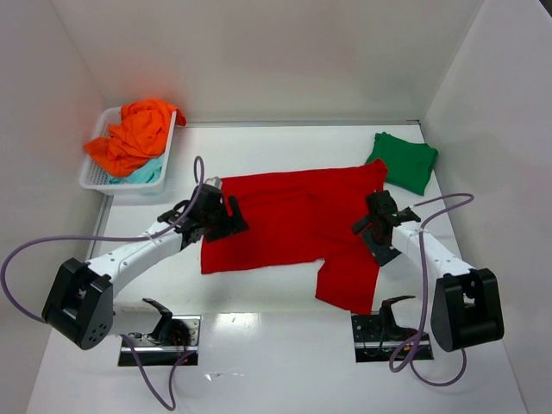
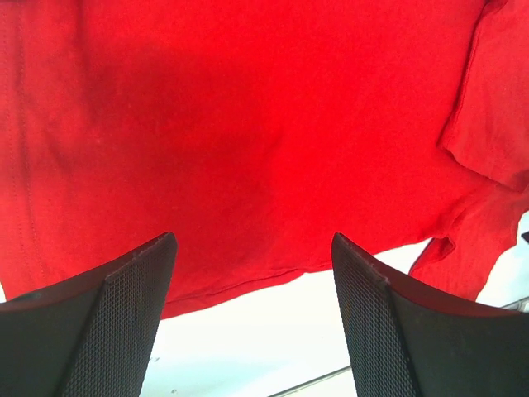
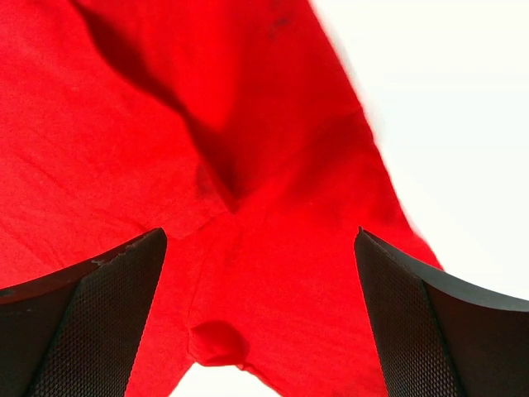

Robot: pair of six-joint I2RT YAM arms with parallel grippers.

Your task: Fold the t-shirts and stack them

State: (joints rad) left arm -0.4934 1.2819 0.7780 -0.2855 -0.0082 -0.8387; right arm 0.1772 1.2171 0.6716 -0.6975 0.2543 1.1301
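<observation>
A large red t-shirt [image 1: 289, 220] lies spread on the white table, one sleeve [image 1: 349, 280] hanging toward the near edge. My left gripper [image 1: 226, 216] hovers at its left edge, open, nothing between the fingers; the left wrist view shows red cloth [image 2: 248, 132] ahead of the open gripper [image 2: 252, 248] and the hem over white table. My right gripper [image 1: 369, 231] stands open over the shirt's right side, with red cloth [image 3: 264, 273] under the open gripper [image 3: 258, 240]. A folded dark green t-shirt [image 1: 404, 160] lies at the back right. Orange [image 1: 134, 134] and pale teal [image 1: 145, 174] t-shirts sit bunched in the basket.
A white lattice basket [image 1: 93, 177] stands at the back left against the wall. White walls enclose the table on the left, back and right. Purple cables [image 1: 34, 246] loop beside both arms. Two black stands [image 1: 159, 328] sit at the near edge.
</observation>
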